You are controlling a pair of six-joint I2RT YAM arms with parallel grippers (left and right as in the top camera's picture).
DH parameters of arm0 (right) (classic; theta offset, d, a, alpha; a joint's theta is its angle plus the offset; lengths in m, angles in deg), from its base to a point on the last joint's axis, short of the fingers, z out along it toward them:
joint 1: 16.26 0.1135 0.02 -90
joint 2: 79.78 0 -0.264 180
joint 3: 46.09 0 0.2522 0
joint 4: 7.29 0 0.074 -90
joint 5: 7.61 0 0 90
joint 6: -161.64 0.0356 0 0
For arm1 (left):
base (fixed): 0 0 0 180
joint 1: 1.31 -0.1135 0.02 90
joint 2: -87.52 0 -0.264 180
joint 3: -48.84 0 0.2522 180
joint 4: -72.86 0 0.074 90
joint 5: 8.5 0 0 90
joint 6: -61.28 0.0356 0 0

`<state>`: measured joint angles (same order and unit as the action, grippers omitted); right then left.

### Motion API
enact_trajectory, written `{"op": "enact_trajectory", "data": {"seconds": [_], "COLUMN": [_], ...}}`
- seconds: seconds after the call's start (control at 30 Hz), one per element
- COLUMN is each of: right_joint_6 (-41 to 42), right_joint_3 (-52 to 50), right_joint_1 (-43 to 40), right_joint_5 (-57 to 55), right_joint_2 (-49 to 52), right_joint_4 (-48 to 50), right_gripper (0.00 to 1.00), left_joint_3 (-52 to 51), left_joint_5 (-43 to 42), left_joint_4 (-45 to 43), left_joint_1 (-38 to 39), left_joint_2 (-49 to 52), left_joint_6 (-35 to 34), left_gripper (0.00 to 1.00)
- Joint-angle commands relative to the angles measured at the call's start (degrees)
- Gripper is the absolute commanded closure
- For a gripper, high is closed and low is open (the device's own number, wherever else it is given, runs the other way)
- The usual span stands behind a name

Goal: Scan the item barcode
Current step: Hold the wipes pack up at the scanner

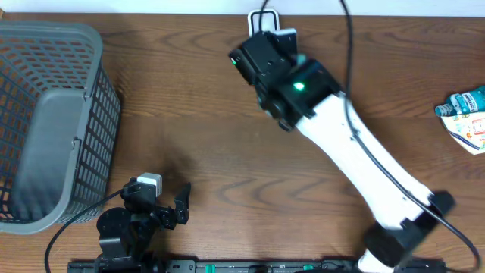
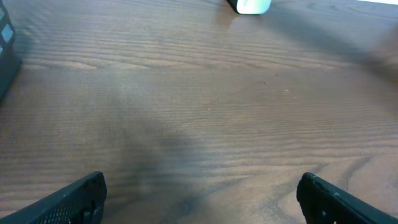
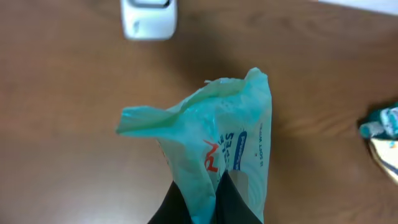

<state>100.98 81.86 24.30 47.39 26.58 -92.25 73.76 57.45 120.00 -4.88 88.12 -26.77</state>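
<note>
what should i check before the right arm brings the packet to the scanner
1. Grip: the right gripper is shut on the teal packet: ok.
2. Target: the scanner lies ahead of the packet, apart from it: ok.
3. Facing: whether the barcode is turned toward the scanner: cannot tell, as no view shows it.
4. Other arm: the left gripper is open, holds nothing and sits well back from the scanner: ok.
5. Path: the second packet lies far off to the right, out of the way: ok.
</note>
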Motion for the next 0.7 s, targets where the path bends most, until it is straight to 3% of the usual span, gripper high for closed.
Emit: {"op": "enact_trajectory", "data": {"seconds": [0.0, 0.17, 0.33, 0.53, 0.67], "right_joint_6": [-6.5, -23.1, -27.7, -32.2, -33.7], "right_joint_3": [-0.1, -0.1, -0.1, -0.1, 0.0], "right_joint_1": [-2.8, -8.2, -13.1, -14.0, -13.9], "right_joint_5": [-8.1, -4.5, 11.7, 16.1, 16.1], "right_joint_2": [6.1, 16.8, 25.7, 32.6, 36.0], "right_joint_4": [10.2, 41.0, 64.2, 82.2, 86.9], "right_gripper": [0.99, 0.99, 0.99, 0.99, 0.99], "left_joint_3": [0.3, 0.3, 0.3, 0.3, 0.3], "left_joint_5": [-0.3, -0.3, -0.3, -0.3, -0.3], "left_joint_4": [0.0, 0.0, 0.0, 0.0, 0.0], "left_joint_1": [0.1, 0.1, 0.1, 0.1, 0.1], "left_joint_2": [-0.4, -0.4, -0.4, -0.4, -0.4], "left_joint_6": [0.8, 0.8, 0.8, 0.8, 0.8], "left_gripper": [0.02, 0.02, 0.02, 0.02, 0.02]}}
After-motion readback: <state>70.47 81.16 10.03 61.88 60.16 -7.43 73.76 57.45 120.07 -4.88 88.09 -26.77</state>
